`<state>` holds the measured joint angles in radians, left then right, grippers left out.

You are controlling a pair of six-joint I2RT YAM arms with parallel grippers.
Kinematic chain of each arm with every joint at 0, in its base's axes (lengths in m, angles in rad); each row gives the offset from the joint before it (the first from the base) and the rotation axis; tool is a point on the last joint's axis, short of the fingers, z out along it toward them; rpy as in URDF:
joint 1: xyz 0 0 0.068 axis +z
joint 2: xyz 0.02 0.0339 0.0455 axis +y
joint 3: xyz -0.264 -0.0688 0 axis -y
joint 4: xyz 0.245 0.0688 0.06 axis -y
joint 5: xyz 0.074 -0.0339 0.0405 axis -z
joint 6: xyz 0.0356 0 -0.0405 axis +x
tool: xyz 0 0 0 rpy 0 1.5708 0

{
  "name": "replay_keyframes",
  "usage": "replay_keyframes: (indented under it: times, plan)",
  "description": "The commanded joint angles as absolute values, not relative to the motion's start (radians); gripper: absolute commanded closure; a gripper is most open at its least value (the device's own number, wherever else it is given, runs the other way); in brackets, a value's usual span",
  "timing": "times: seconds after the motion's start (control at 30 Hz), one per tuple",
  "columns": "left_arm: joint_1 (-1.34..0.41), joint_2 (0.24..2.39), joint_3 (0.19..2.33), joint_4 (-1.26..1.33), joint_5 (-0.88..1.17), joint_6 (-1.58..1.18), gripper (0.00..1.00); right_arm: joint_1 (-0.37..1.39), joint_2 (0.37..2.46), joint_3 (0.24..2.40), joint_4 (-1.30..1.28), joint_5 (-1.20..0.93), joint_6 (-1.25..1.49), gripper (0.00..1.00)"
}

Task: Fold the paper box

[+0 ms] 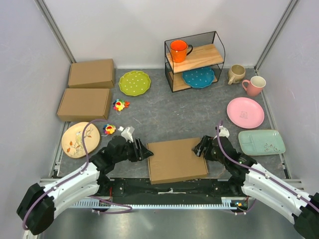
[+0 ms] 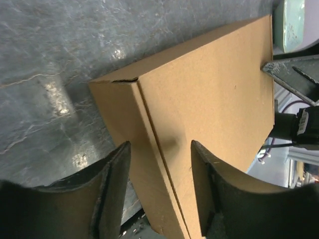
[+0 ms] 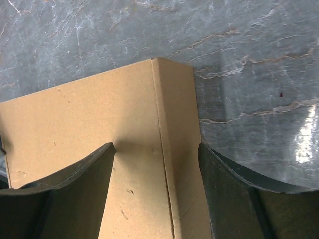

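Top external | paper box (image 1: 177, 160) closed flat | left jaws open astride left edge | right jaws open astride right edge

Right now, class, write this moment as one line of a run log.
box: closed, lying flat | left claw: open, astride box's left edge | right claw: open, astride box's right edge

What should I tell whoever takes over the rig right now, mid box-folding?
Left tool: open, straddling the left edge of the paper box, not gripping.
Right tool: open, straddling its right edge, not gripping.
Box: flat, front and centre, between both tools.
Done: looks folded shut, lid down.
Left: confirm the closure holds, which no view shows; then probably back both tools off.
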<state>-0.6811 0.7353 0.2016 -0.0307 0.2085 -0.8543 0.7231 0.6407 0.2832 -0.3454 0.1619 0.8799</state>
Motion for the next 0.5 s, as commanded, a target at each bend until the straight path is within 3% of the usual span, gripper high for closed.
replay_keyframes:
  times: [0.0,0.17,0.47]
  plan:
    - [-0.684,0.842,0.167,0.199,0.317,-0.899,0.46,0.729,0.672,0.242,-0.221,0.136,0.907,0.25]
    - [-0.677,1.082,0.271,0.281,0.321,-0.847,0.51,0.723,0.761,0.245,-0.118,0.17,0.905,0.28]
    - [-0.514,1.232,0.523,0.189,0.304,-0.724,0.51,0.559,0.992,0.333,0.043,0.107,0.815,0.31]
